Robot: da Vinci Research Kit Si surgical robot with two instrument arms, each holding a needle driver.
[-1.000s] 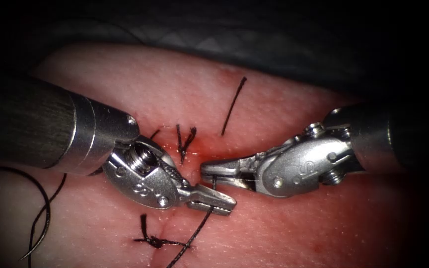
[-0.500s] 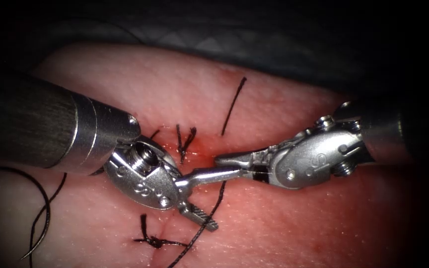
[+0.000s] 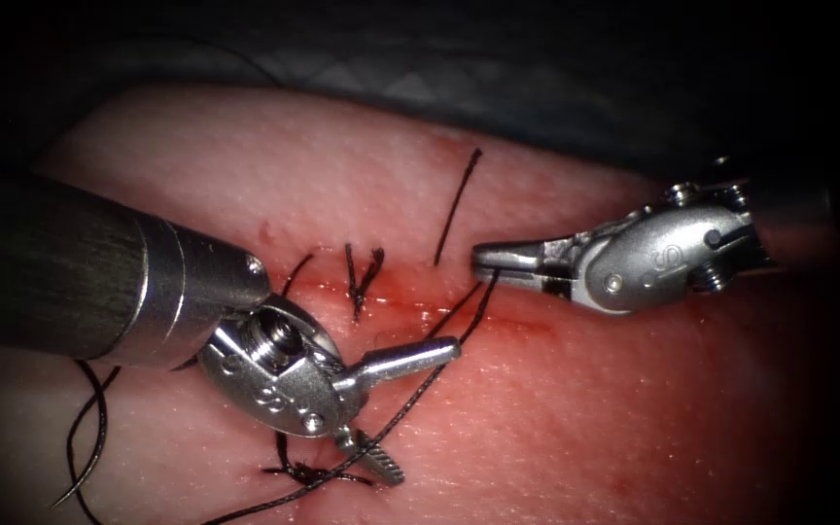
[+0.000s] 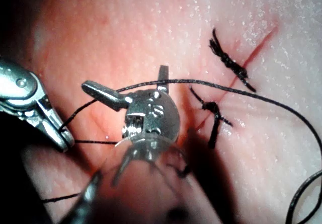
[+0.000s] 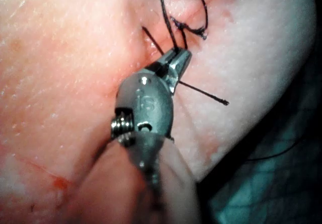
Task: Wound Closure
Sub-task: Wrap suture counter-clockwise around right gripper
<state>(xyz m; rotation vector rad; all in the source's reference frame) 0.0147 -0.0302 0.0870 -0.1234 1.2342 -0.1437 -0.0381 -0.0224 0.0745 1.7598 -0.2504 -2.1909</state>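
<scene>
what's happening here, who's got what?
Bench suturing on the tissue. The right pincer is shut on the thread, just right of the cut. The left pincer is wide open and holds nothing; the thread runs between its jaws. Two knotted stitches already sit on the cut, with red fluid around it. A thin curved piece at far left may be the needle; I can't tell.

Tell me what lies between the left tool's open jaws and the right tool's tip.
In the endoscope view, the thread runs from the right tool, shut on it, down past the left tool, across bare tissue with red fluid.
</scene>
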